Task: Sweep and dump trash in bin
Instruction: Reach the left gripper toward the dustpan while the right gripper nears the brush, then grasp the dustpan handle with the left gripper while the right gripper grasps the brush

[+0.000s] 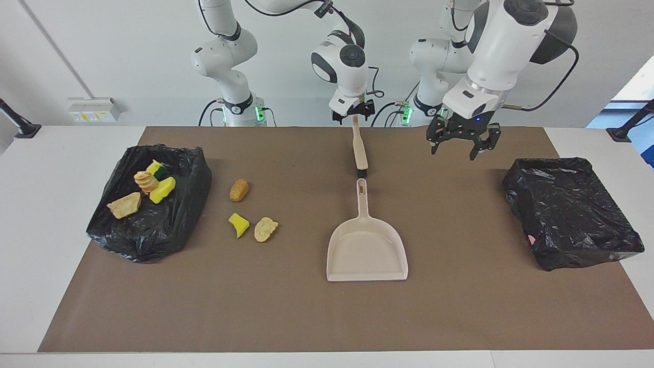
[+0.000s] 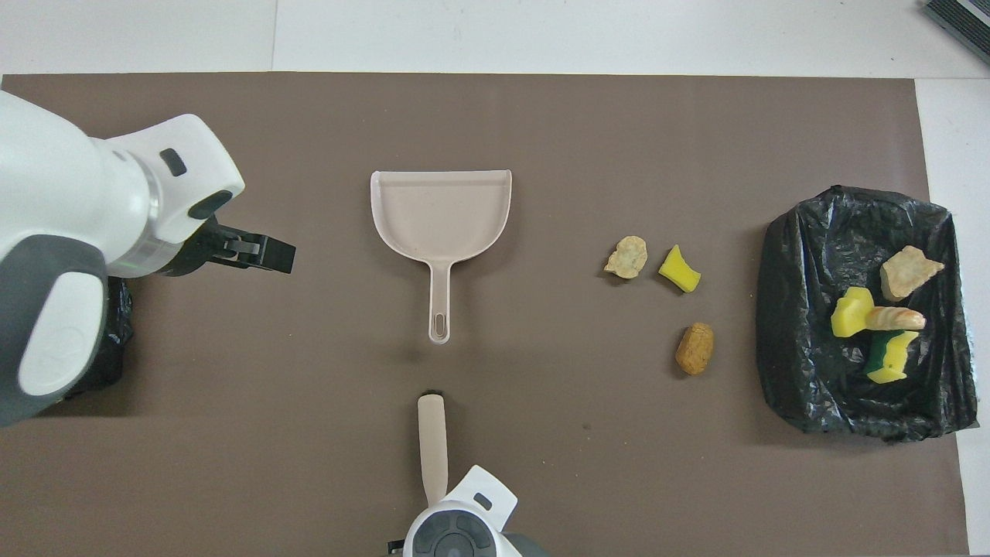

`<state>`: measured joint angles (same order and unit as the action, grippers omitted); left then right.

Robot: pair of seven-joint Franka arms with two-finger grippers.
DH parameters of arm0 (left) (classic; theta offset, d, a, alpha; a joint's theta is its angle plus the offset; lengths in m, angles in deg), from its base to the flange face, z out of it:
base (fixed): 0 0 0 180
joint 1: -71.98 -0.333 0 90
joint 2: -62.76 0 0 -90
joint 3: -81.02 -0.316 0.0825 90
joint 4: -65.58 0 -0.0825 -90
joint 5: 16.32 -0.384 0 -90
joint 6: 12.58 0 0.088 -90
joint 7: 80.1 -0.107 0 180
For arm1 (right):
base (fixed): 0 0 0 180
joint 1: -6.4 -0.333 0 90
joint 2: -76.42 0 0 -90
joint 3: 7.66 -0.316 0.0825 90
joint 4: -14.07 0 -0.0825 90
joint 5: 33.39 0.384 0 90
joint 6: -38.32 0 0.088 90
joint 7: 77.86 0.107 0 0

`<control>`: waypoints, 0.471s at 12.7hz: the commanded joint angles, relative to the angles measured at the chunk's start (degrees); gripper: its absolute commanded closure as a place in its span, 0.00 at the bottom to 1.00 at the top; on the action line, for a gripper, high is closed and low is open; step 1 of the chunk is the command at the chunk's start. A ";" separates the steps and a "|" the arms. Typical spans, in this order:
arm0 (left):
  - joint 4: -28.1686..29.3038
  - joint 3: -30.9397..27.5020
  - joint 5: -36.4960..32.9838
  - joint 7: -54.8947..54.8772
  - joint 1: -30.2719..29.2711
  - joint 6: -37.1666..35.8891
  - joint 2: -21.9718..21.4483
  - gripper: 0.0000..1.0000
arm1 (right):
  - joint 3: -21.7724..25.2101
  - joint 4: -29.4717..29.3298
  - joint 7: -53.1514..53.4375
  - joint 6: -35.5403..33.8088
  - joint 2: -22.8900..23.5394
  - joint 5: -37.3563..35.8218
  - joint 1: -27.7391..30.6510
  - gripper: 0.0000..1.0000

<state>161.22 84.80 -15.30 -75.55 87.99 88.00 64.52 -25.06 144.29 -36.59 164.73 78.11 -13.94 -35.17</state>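
The brown surface [image 1: 460, 306] has a black bin [image 1: 148, 235] at its right end. The left pincer [image 1: 457, 148], fingers spread wide, hangs near the dustpan [image 1: 367, 250]. It should grab the handle low and keep the pan flat. The right pincer [image 1: 352, 113] is open near the brush [image 1: 360, 151]. Four scraps lie in the bin, and three loose scraps [image 1: 238, 225] lie beside it.
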 commanded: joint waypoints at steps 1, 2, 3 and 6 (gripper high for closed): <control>0.95 4.37 -0.84 5.70 -0.27 5.04 4.20 0.00 | 0.26 2.93 1.18 1.82 -2.39 1.38 -0.17 0.00; 1.56 5.61 -0.84 7.90 -0.36 7.07 5.43 0.00 | 0.17 2.93 1.18 2.00 -2.30 1.38 -0.26 0.00; 1.57 6.40 -1.02 8.97 -0.10 8.39 7.01 0.00 | 0.26 2.93 1.18 2.00 -2.39 1.47 -0.26 0.00; 1.57 10.00 -3.12 16.15 0.25 13.57 12.11 0.00 | 0.26 2.84 1.18 2.61 -2.30 1.47 -0.53 0.27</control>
<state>162.46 93.01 -15.80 -64.30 88.08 98.16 74.34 -24.97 145.46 -36.59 165.53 77.56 -13.86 -35.24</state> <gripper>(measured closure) 0.000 0.066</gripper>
